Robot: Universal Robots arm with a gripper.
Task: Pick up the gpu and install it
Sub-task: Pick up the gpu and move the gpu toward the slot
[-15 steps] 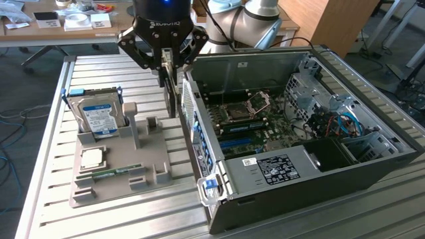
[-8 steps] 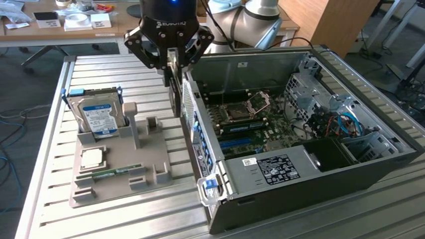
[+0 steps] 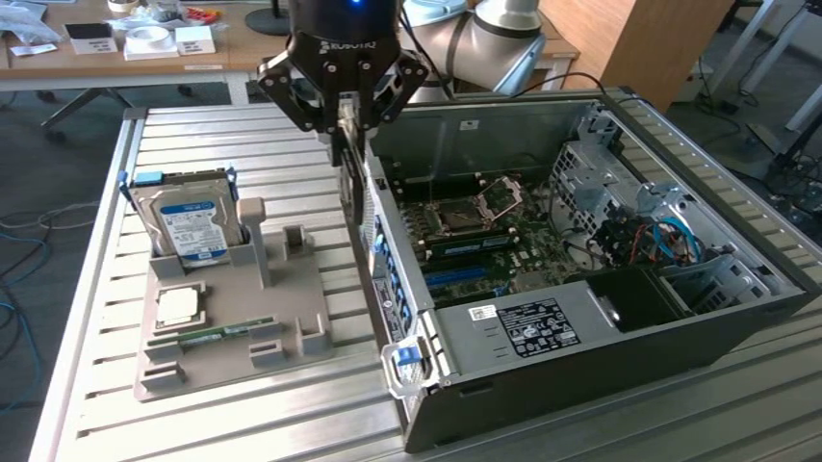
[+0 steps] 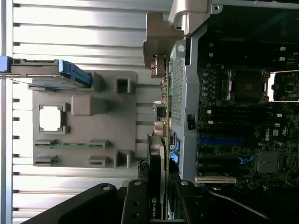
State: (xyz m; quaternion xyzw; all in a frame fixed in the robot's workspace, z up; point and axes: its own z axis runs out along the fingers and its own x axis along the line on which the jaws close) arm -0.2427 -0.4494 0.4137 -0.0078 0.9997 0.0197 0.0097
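Observation:
My gripper (image 3: 342, 114) is shut on the gpu (image 3: 346, 178), which hangs edge-on below the fingers as a thin dark strip. It is held above the table slats, right beside the rear wall of the open computer case (image 3: 603, 318), just outside it. In the wrist view the gpu (image 4: 156, 177) runs out from between the two black fingers (image 4: 136, 205) with its green logo showing, its far end next to the case's perforated rear panel (image 4: 180, 93). The motherboard (image 3: 482, 226) lies bare inside, with a blue slot (image 4: 219, 140) on it.
A grey holder tray (image 3: 238, 356) sits on the slatted table at the exterior view's left. It carries an upright hard drive (image 3: 192, 226), a square processor chip (image 3: 177, 306) and a narrow memory stick (image 3: 225, 334). A cluttered desk stands behind.

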